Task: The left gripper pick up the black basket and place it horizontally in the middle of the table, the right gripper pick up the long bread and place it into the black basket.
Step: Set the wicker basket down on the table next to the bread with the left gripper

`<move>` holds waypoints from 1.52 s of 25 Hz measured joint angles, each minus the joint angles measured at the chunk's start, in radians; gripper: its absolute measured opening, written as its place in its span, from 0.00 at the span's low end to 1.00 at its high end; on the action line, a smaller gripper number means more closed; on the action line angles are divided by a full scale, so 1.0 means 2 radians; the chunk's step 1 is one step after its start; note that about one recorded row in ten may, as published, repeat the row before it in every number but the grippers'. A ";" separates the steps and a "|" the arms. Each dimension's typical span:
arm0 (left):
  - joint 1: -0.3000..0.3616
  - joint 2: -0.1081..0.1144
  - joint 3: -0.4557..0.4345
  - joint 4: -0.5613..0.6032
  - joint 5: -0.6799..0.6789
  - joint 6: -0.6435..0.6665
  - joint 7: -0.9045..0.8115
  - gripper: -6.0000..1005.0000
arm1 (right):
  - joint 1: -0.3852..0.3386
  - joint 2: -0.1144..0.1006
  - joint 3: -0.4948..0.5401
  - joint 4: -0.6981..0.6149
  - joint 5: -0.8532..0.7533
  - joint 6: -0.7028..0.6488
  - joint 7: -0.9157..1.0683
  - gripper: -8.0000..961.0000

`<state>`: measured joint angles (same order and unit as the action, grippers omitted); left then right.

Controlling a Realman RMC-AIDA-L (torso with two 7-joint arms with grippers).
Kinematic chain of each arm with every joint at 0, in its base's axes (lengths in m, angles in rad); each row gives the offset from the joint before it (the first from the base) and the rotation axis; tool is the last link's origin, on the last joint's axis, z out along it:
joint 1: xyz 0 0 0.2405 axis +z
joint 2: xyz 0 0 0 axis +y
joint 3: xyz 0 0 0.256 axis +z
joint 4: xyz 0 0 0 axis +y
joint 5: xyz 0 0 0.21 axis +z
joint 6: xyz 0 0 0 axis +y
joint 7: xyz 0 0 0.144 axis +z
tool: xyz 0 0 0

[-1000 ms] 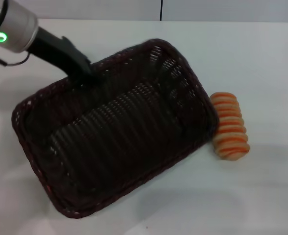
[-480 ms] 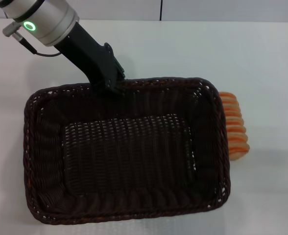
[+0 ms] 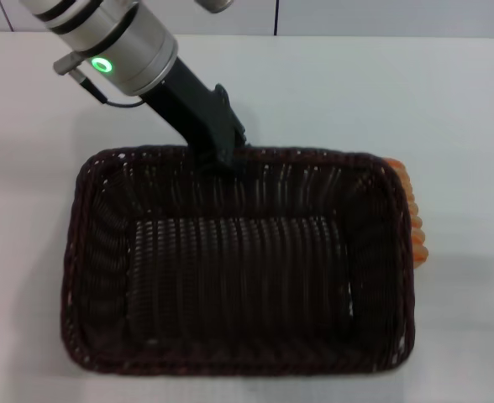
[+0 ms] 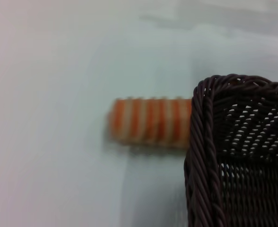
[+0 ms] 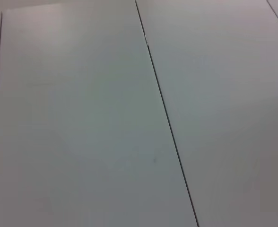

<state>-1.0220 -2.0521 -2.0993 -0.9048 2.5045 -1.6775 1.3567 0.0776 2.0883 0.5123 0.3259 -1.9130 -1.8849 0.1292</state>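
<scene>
The black basket (image 3: 239,260) fills the middle of the head view, its long sides running left to right, held over the white table (image 3: 449,109). My left gripper (image 3: 223,156) is shut on the basket's far rim. The long bread (image 3: 413,225), orange and cream striped, lies on the table just right of the basket, mostly hidden behind its right wall. In the left wrist view the bread (image 4: 148,122) shows beside a corner of the basket (image 4: 224,156). My right gripper is out of view; its wrist view shows only pale panels.
Bare white tabletop lies to the right of and behind the basket. A grey wall with a dark vertical seam (image 3: 276,17) runs along the table's far edge.
My left arm has swung right with the basket, turning it from a diagonal tilt to level and crosswise. The basket now covers most of the bread.
</scene>
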 joint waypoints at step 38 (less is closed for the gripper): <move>0.081 -0.009 0.247 -0.145 0.040 0.161 -0.125 0.78 | 0.044 -0.003 0.007 -0.017 0.002 0.019 -0.001 0.85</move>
<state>-0.8605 -2.0694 -1.6055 -1.1947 2.5843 -1.3546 1.1067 0.1649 2.0831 0.5262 0.2925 -1.9084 -1.8467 0.1277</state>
